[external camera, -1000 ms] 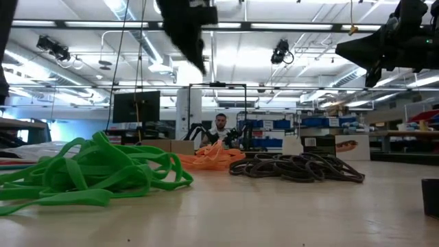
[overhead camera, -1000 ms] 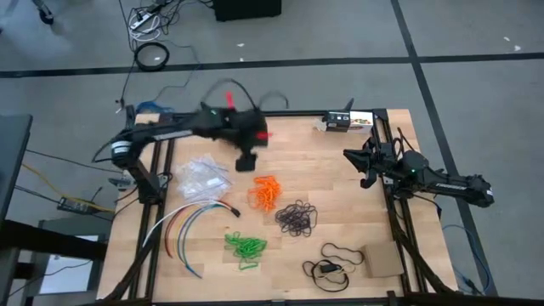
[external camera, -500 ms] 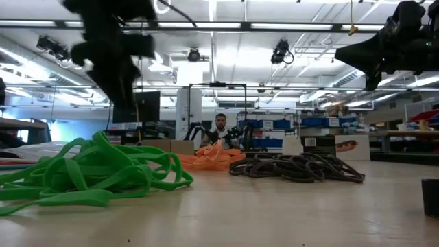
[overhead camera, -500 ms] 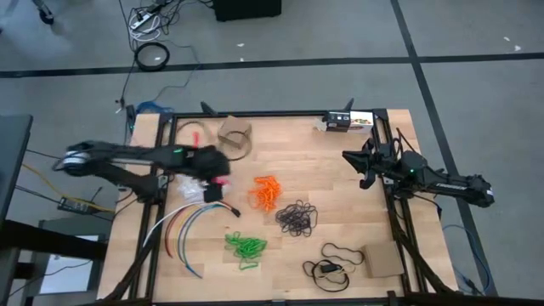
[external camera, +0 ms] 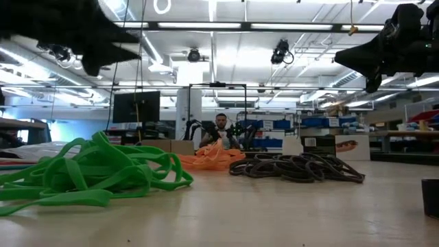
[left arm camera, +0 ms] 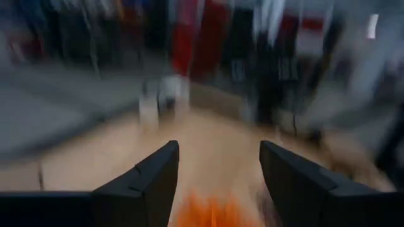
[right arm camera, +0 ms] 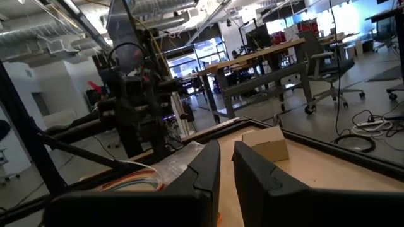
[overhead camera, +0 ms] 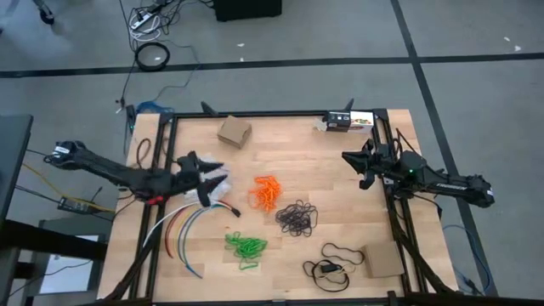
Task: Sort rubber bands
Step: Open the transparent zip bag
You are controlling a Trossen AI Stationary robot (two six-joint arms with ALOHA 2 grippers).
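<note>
Three heaps of rubber bands lie on the wooden table: orange [overhead camera: 266, 193], dark brown-black [overhead camera: 296, 218] and bright green [overhead camera: 246, 246]. In the low view the green heap [external camera: 89, 175] is nearest, with the orange heap [external camera: 209, 159] and the dark heap [external camera: 298, 168] behind it. My left gripper [overhead camera: 212, 176] hangs above the table's left part, left of the orange heap. It is open with nothing between its fingers [left arm camera: 218, 164]. My right gripper [overhead camera: 361, 167] stays raised at the table's right edge, its fingers shut [right arm camera: 226, 165] on nothing.
Clear plastic bags [overhead camera: 219, 189] lie under my left gripper, with long coloured cables [overhead camera: 183, 225] nearer. A cardboard box [overhead camera: 234, 133] stands at the far edge. A black cord loop [overhead camera: 338, 253] and a cardboard piece [overhead camera: 378, 262] are near right. A person [external camera: 221, 127] sits beyond the table.
My left arm has swung fast from over the table's far middle toward the left edge and somewhat nearer, and now hangs over the plastic bags. The cardboard box, hidden under the arm before, now shows at the far edge. The heaps have not moved.
</note>
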